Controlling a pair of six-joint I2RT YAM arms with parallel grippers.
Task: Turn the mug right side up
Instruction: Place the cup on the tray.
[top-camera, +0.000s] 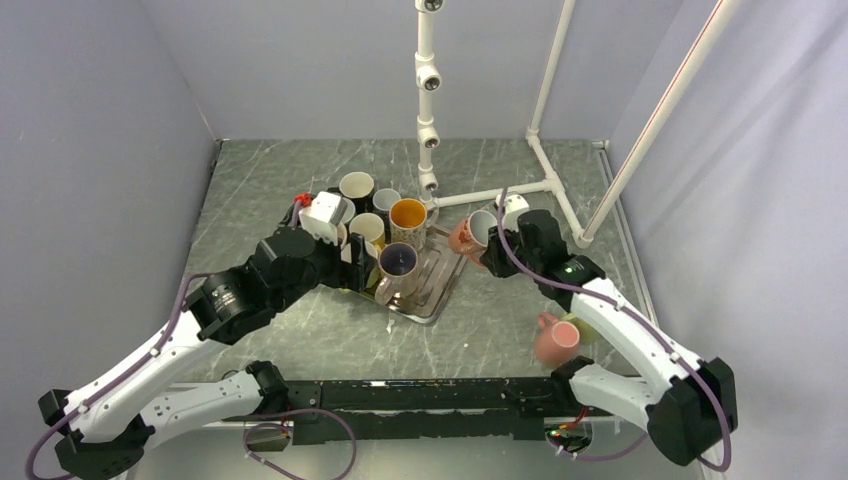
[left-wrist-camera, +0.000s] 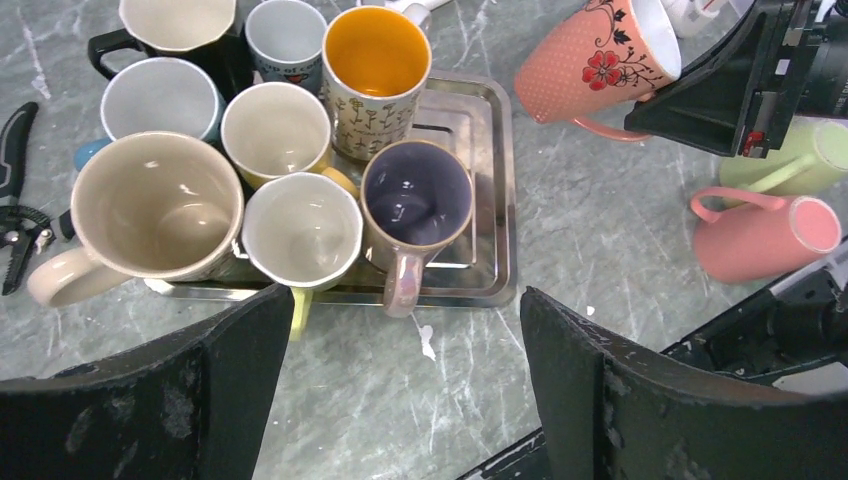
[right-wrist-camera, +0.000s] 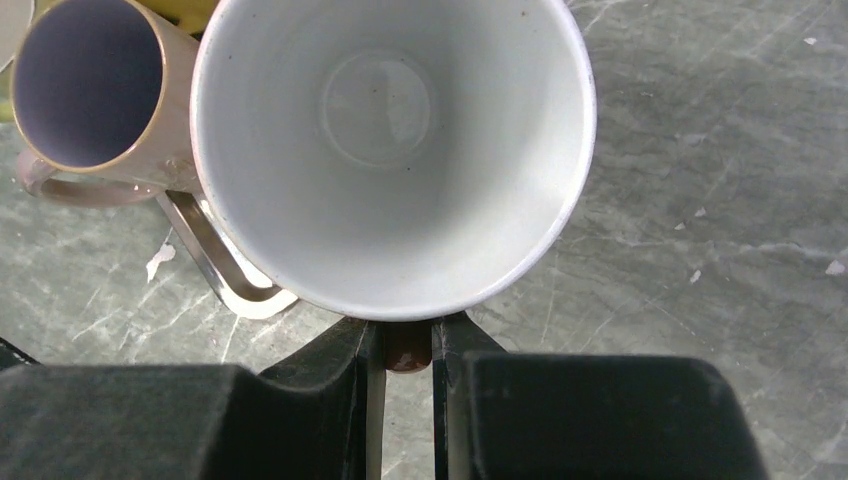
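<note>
Left wrist view: right pincer (right-wrist-camera: 405, 345) clamps the mug (left-wrist-camera: 590, 65) by its handle, axis tilted, mouth facing that pincer; left pincer (left-wrist-camera: 405, 310) hangs open, farther off.

no legible txt, grey mug (left-wrist-camera: 286, 35) print blurred

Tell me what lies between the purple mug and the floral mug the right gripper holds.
Only bare tray and a strip of marble table separate the purple mug from the floral mug; the left wrist view shows it.
</note>
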